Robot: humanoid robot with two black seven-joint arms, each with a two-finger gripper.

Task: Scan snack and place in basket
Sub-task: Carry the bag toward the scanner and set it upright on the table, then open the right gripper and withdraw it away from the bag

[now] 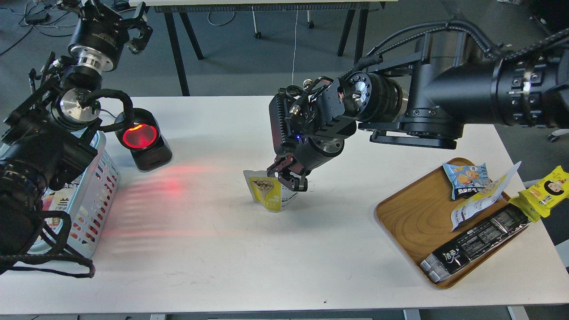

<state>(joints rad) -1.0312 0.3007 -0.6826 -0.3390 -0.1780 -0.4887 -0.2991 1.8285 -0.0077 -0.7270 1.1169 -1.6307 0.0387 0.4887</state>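
The snack (pixel 266 192), a pouch that is yellow below and white above with a round picture of beige balls, stands near the middle of the white table (pixel 231 258). My right gripper (pixel 288 176) is shut on its upper right edge, and the pouch's bottom is at or just above the tabletop. The pale blue slotted basket (pixel 98 180) stands at the table's left edge, partly hidden by my left arm. My left gripper (pixel 133 26) is raised at the far upper left, beyond the table's back edge. It is dark and its fingers cannot be told apart.
A black scanner (pixel 143 138) with a glowing red window stands right of the basket and throws red light on the table. A wooden tray (pixel 413 218) at the right holds a blue packet, a white pouch and a black packet. A bright yellow packet (pixel 549 189) lies at its right.
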